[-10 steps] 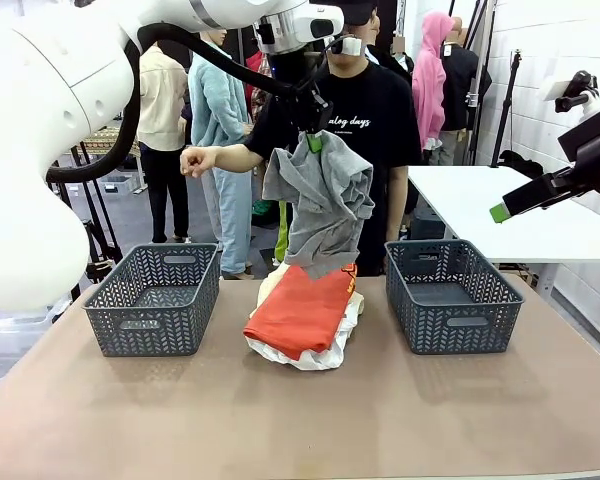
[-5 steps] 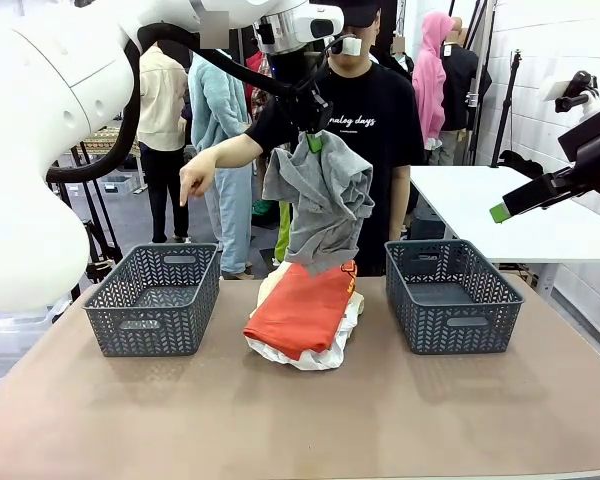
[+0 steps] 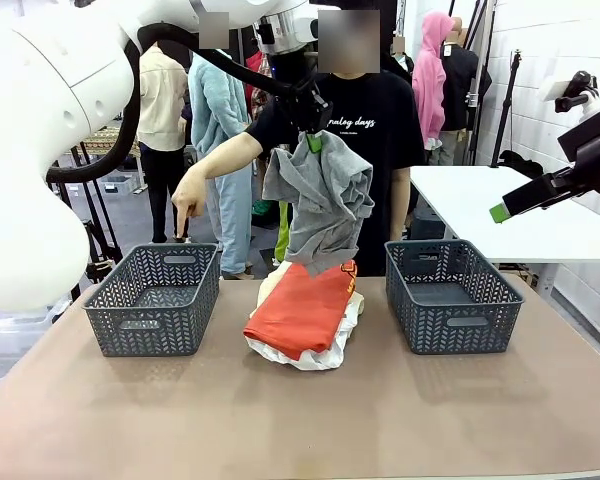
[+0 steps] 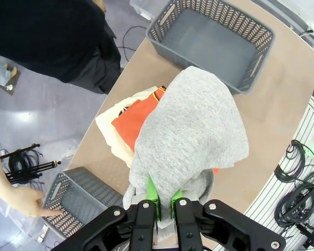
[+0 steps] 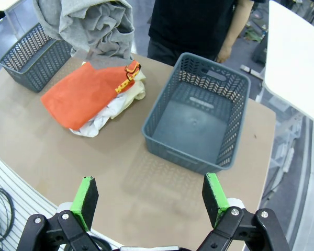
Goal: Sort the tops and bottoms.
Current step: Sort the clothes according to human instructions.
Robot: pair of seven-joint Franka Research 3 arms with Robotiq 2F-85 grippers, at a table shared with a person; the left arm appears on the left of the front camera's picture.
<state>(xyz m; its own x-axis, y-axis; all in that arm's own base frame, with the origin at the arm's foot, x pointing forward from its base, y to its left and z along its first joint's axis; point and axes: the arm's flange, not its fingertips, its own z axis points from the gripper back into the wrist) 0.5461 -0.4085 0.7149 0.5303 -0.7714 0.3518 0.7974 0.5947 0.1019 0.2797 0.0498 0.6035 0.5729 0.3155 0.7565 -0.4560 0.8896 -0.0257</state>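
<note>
The left gripper is closed tight on the top edge of the grey garment, which hangs straight down below it, over the middle of the table. Under the gripper lies the pile with the orange-red garment on top. The white garment is beneath that one, and the pale yellow garment is at the far side of the pile. I cannot tell whether the grey hem touches the orange-red cloth. The person's hand points down at the left basket, which stands lower than the gripper and to its left. I judge the step is to carry the grey piece there. To do it well, the arm should first lift so that the hem clears the pile and the basket rim. Then it should travel sideways until the cloth hangs over the basket middle, lower it, and only then release. The right gripper has its jaws wide apart and holds nothing. The right basket is just ahead of it. Counted, there are four garments, one in the air and three in the pile, and two baskets with nothing in them.
</note>
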